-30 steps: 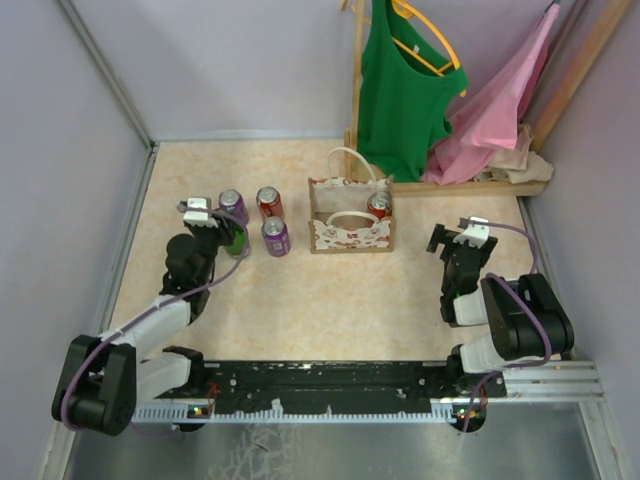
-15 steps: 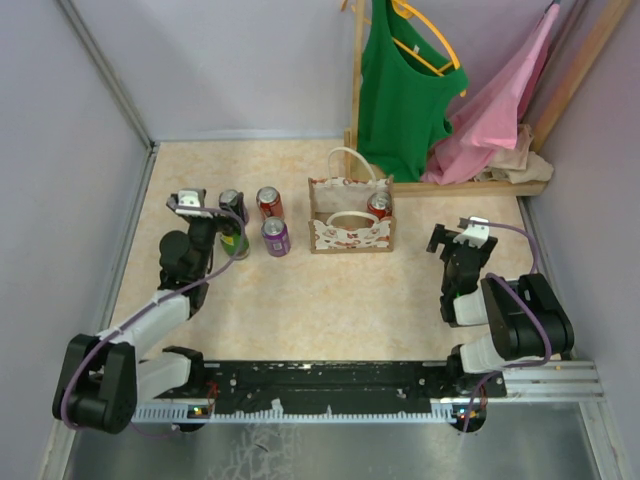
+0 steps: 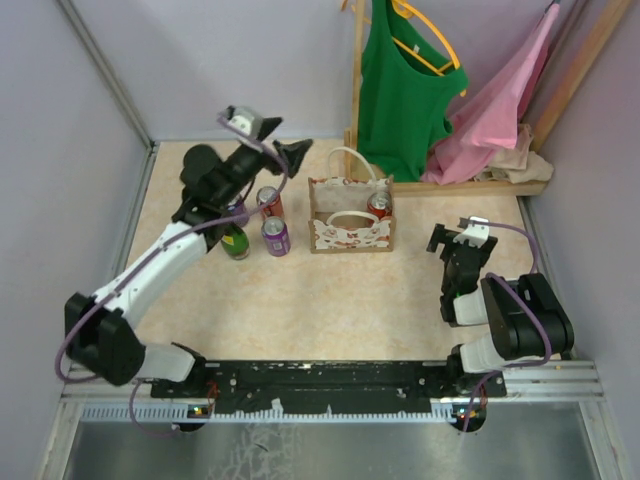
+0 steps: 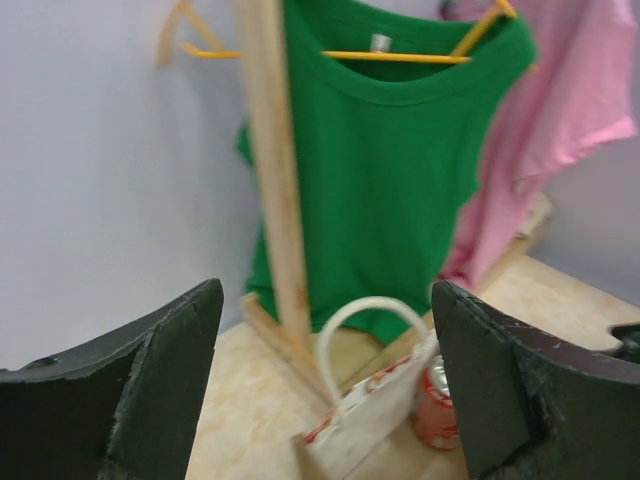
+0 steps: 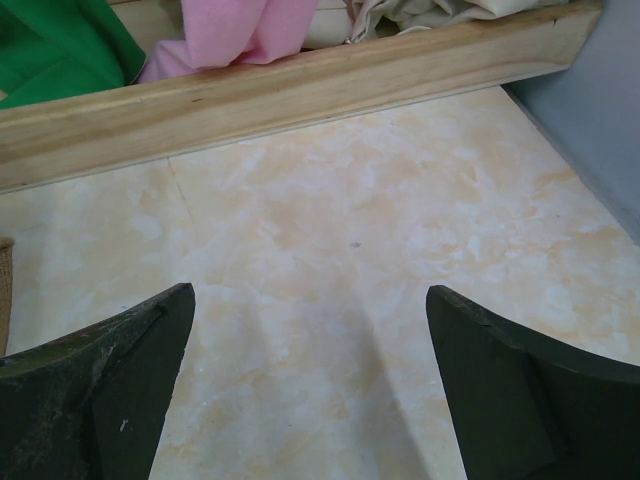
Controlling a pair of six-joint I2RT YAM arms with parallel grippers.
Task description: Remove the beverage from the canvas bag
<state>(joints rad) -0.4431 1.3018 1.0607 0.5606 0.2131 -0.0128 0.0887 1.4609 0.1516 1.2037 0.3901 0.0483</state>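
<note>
The canvas bag stands mid-table with a red beverage can upright in its right end. In the left wrist view the bag, its white loop handle and the red can lie ahead and below. My left gripper is raised high to the left of the bag, open and empty; its jaws frame the bag from a distance. My right gripper rests low to the right of the bag, open over bare tabletop.
A red can, a purple can and a green can stand left of the bag, under my left arm. A wooden rack with a green shirt and pink cloth is behind the bag. Walls close both sides.
My left gripper opened off the green can, left it standing on the table, then rose and swung back and right toward the bag. The right arm stayed still.
</note>
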